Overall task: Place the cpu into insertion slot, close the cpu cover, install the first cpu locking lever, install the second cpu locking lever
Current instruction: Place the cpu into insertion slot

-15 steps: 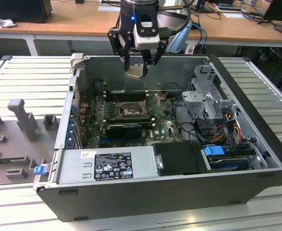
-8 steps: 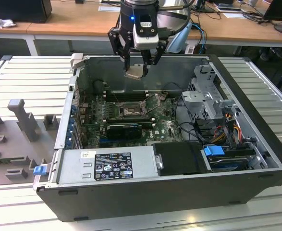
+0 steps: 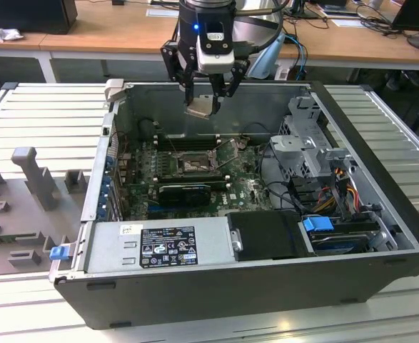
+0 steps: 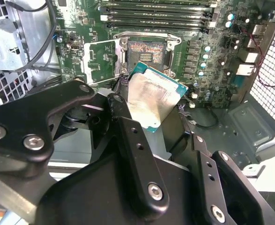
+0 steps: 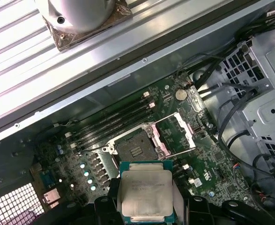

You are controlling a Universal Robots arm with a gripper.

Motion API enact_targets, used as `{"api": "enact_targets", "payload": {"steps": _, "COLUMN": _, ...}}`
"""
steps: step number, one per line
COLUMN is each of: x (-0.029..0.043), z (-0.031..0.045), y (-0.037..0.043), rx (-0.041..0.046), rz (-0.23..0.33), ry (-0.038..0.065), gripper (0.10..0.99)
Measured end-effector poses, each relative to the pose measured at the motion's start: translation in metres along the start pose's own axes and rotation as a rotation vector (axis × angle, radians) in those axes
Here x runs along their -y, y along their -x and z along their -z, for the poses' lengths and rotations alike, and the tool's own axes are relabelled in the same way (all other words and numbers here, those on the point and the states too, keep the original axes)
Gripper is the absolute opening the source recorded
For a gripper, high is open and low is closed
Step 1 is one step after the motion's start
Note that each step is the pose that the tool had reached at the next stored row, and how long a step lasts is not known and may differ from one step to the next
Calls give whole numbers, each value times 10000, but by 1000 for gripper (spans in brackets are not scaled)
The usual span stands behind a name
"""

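Cpu [image 5: 145,194] is pinched by its edges in the end effector [image 3: 208,95], fingers closed on it, well above the insertion slot [image 5: 135,149], probably to keep its face free. The cpu cover [image 5: 177,133] lies swung open beside the bare socket. The exterior view shows the height over the computer case [image 3: 266,286]; both wrist views show the socket's contacts.

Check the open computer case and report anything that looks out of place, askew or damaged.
Nothing looks damaged or spilled. One oddity: the chip, held by the gripper above the case, hangs tilted rather than level with the empty socket. The socket's metal cover stands open beside it.
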State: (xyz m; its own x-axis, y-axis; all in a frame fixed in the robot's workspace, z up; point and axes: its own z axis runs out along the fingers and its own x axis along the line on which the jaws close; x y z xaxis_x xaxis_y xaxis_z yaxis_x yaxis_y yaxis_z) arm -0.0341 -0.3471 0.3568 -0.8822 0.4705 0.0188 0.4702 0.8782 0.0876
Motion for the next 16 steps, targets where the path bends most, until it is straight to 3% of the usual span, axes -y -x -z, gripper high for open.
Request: {"api": "enact_targets", "payload": {"steps": 16, "x": 2, "z": -24, "y": 0, "rx": 198, "rz": -2260, "ry": 42, "gripper": 525}}
